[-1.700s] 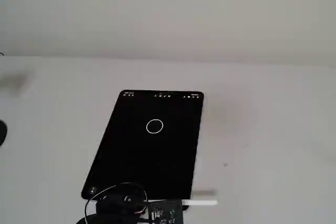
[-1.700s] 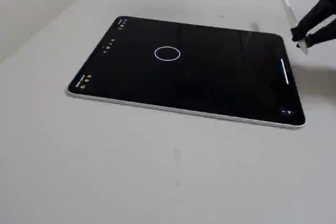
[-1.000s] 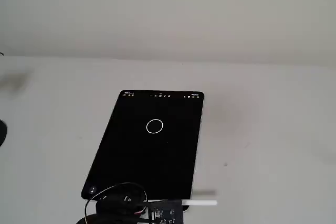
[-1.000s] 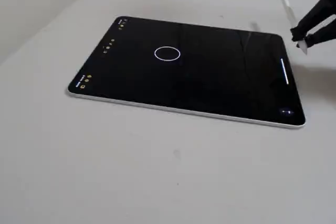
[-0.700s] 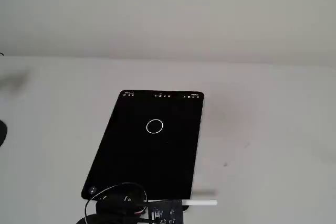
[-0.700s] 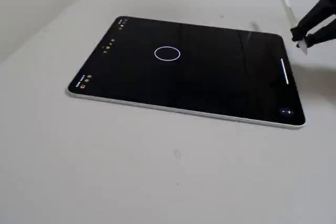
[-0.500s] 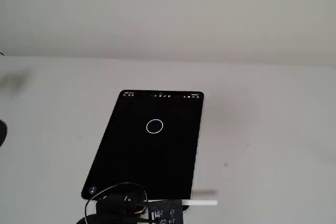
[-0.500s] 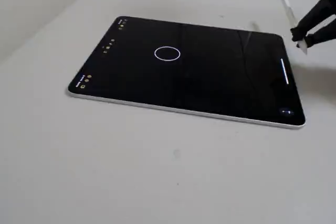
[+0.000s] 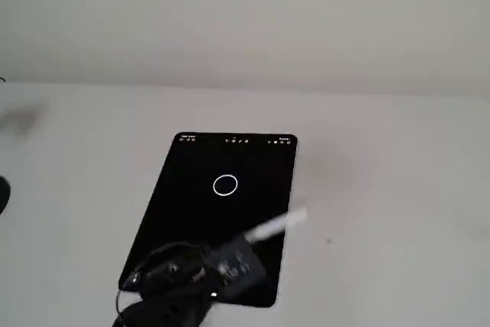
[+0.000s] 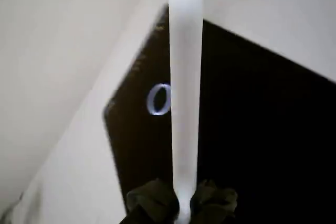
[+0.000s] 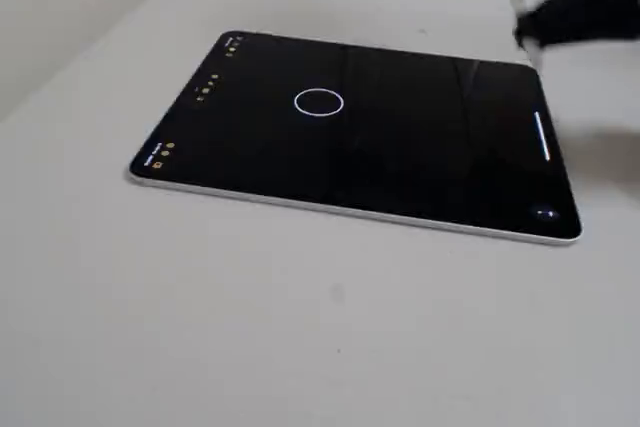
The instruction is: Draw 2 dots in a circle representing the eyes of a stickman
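A white stylus [image 10: 185,103] is pinched in the pincer [image 10: 184,205]. The circle [image 9: 225,185] on the tablet [image 9: 184,212] seems empty; the tip should be lowered inside it, touched lightly twice.

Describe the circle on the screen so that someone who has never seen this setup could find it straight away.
Start at the black tablet lying flat on the pale table. On its dark screen, toward the short edge lined with tiny icons, sits the circle. It is a thin white ring outline, empty inside, and far larger than those icons.
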